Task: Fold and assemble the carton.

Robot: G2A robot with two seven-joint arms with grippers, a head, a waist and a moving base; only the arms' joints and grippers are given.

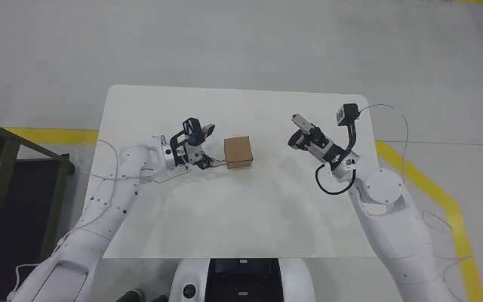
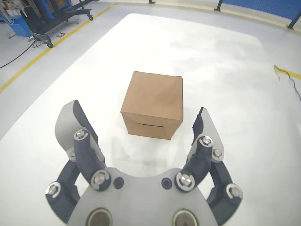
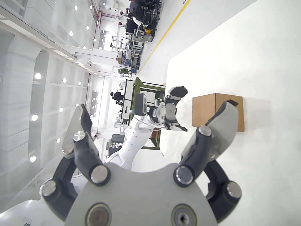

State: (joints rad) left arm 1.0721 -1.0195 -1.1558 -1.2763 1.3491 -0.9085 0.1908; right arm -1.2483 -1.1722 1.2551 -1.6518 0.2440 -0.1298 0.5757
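A closed brown carton (image 1: 238, 152) stands near the middle of the white table (image 1: 234, 219), shaped as a small cube with its flaps folded in. In the left wrist view the carton (image 2: 154, 105) sits just beyond my left gripper (image 2: 138, 117), which is open and holds nothing. From above, the left gripper (image 1: 210, 155) is close to the carton's left side, not touching it. My right gripper (image 1: 296, 130) hovers to the right of the carton, open and empty, a clear gap away. The right wrist view shows the carton (image 3: 217, 111) beyond its open fingers (image 3: 225, 116), with the left gripper (image 3: 175, 116) on the far side.
A thin cable (image 2: 288, 81) lies off the table's far side in the left wrist view. Yellow floor lines (image 1: 53, 136) run around the table. A dark cart (image 1: 23, 189) stands beside the table's left edge.
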